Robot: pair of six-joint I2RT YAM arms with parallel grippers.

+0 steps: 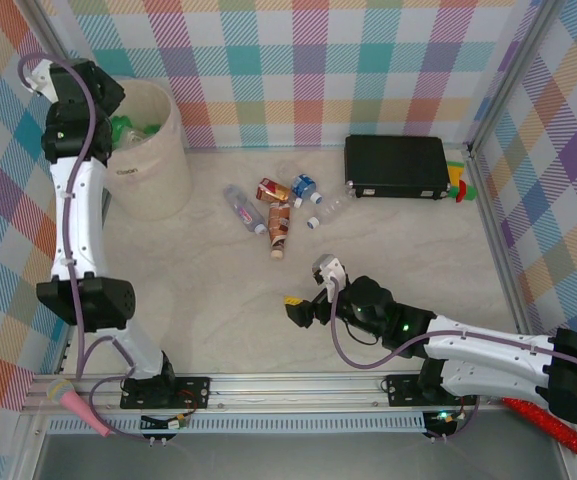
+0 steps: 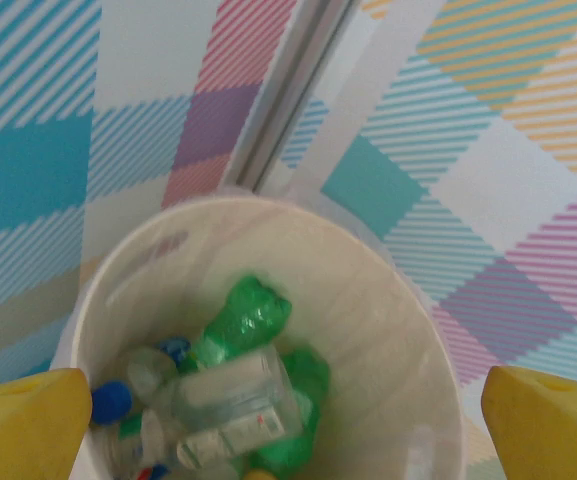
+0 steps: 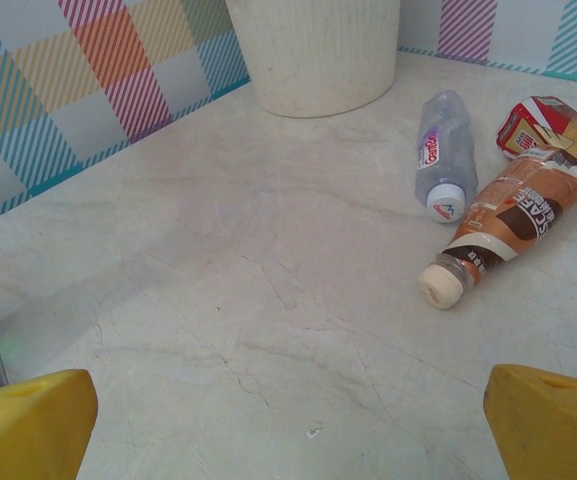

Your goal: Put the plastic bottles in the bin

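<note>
The left arm (image 1: 73, 200) reared tall along the frame's left edge, with the left pincer (image 2: 288, 425) spread wide and empty above the bin (image 1: 158, 170) at upper left. The right arm (image 1: 488, 350) lay low across the worktop (image 1: 218, 300) at lower right, with the right pincer (image 3: 288, 430) also spread and empty. Green and clear bottles (image 2: 243, 315) sat inside the bin. Perhaps five loose bottles (image 1: 278, 225) lay mid-frame.

Your pale marbled bench (image 1: 228, 300) carries the cream bin (image 1: 163, 185) standing at far left, a loose cluster of plastic bottles (image 1: 279, 228) lying on their sides mid-bench, and a black case (image 1: 396, 167) flat at far right, well apart from the bin.
</note>
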